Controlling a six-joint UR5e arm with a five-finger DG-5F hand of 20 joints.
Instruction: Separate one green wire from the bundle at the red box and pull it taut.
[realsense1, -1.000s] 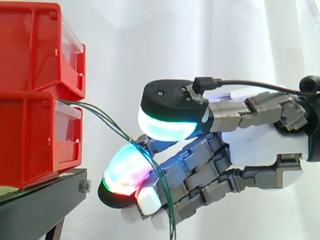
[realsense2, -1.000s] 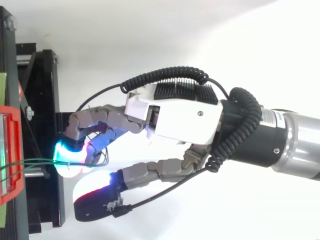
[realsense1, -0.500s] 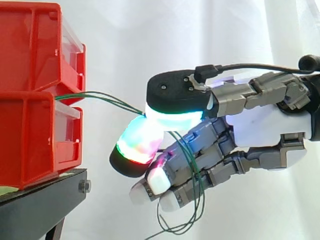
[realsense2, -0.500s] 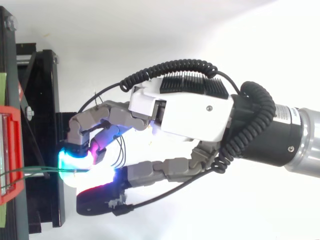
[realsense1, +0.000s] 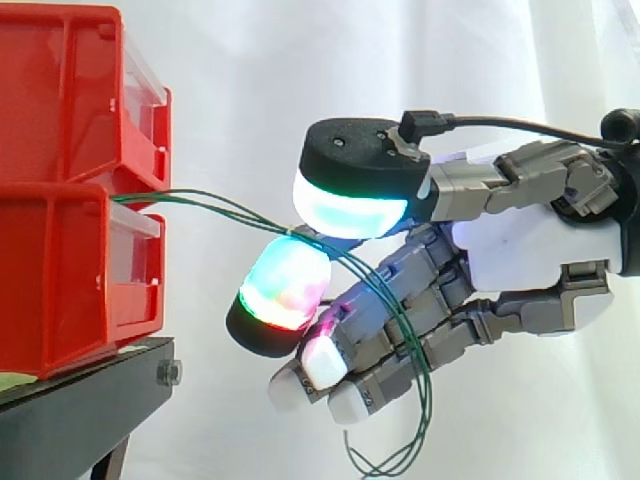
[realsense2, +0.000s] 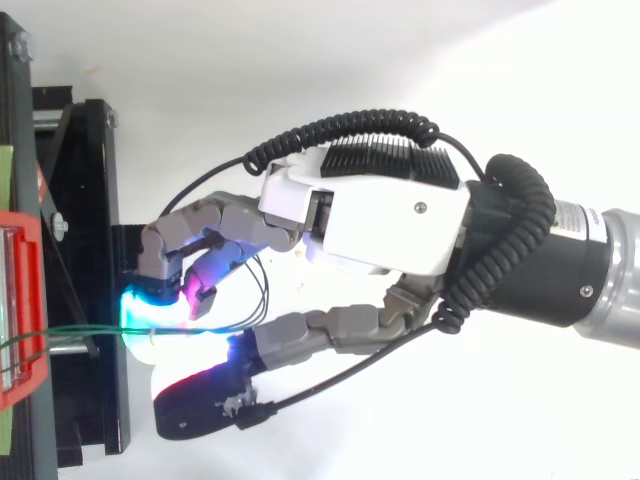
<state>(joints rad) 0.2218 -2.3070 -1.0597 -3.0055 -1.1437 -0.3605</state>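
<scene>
So, the hand (realsense1: 520, 250) had its pads (realsense1: 285, 295) loose at the green wires (realsense1: 238, 212), which ran from the red bins (realsense1: 60, 270) to the pads, with slack looping below the fingers. Looked loosened. The next move would need to draw away with just one strand.

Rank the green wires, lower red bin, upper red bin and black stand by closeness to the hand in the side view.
1. Green wires: lying loose at the hand's pads.
2. Lower red bin and black stand, to its left: too close to call.
3. Upper red bin, upper left.
</scene>
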